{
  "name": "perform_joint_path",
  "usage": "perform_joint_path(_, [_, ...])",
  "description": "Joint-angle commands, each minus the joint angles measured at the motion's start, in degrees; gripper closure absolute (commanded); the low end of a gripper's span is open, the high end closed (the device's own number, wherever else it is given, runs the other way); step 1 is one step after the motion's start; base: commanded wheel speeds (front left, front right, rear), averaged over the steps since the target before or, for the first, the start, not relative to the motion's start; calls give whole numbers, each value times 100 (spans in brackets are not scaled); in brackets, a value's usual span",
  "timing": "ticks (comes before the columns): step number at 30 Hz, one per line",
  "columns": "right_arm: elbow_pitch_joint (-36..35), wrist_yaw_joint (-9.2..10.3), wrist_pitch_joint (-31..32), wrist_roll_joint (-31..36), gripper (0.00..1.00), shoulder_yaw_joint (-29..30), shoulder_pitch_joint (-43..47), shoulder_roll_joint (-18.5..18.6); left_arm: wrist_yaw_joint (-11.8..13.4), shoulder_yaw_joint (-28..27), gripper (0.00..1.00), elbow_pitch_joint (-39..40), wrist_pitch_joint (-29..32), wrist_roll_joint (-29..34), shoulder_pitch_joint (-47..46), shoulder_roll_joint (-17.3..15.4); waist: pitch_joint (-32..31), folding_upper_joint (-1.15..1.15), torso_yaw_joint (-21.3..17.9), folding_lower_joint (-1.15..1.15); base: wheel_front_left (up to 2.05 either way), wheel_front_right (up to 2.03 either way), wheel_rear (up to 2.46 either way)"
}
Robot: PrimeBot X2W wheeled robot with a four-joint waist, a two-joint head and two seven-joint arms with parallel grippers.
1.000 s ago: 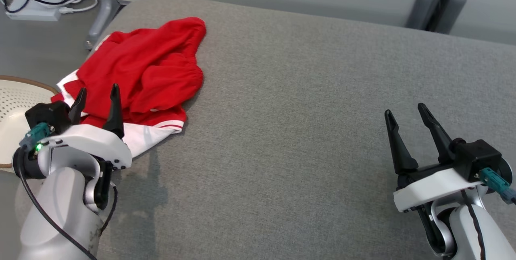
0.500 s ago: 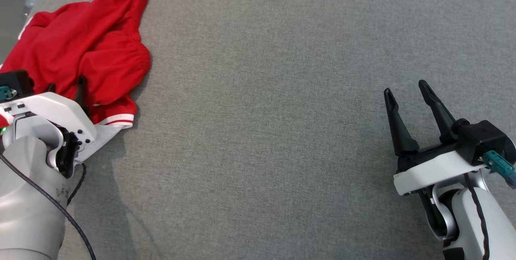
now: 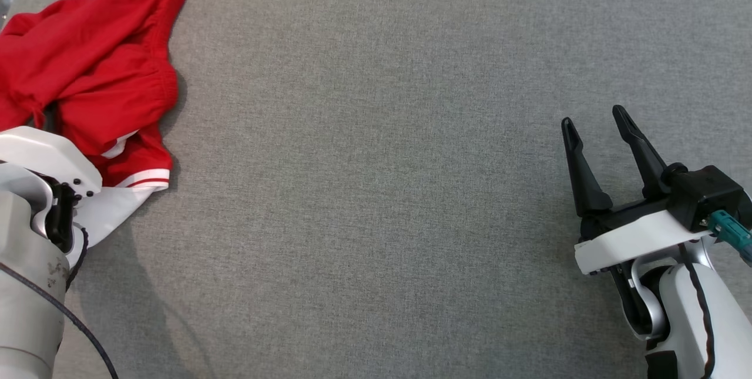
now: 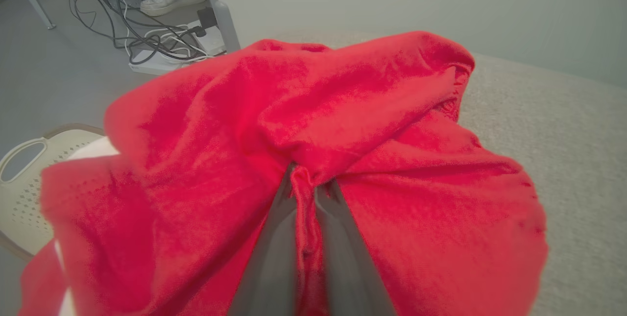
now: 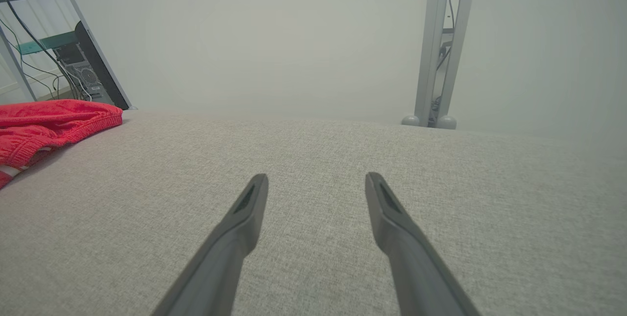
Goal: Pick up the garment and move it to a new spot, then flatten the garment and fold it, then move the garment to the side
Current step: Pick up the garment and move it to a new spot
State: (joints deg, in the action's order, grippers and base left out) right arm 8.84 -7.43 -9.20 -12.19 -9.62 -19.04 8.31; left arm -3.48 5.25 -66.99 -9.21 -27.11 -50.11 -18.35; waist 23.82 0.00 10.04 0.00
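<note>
Garment (image 3: 88,67): red, crumpled; a fold now clenched in my left tool (image 4: 304,181), spread a second ago. Right tool (image 3: 593,119) released, idle. Grasp made, I judge; lift comes next.

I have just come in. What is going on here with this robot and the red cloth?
The robot is working on a red garment that lies crumpled at the left end of a grey table. Its left gripper is shut on a fold of the garment, which is not yet flattened or folded. Its right gripper is open and hangs over bare table top, well apart from the garment.
</note>
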Motion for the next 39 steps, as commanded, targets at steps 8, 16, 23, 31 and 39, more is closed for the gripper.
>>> perform_joint_path(8, [165,-11,-165,-54,0,80,83,-61,148,-129,100,557,-574,68,199,-137,-379,0,11,0,0,0,0])
perform_joint_path(16, [293,-11,-255,-50,0,130,313,-169,532,-493,100,2867,-594,378,1456,29,-897,0,-62,0,0,0,0])
perform_joint_path(23, [386,-11,-309,-78,0,123,527,-238,897,-492,100,4555,-559,599,2683,157,-1318,0,-263,0,0,0,0])
perform_joint_path(31, [385,-11,-322,-73,0,146,738,-327,1353,-310,100,6468,49,781,3971,245,-1665,0,-691,0,0,0,0])
perform_joint_path(39, [367,-11,-309,-14,0,143,837,-361,1344,347,100,7322,545,950,4570,460,-1794,0,-1278,0,0,0,0])
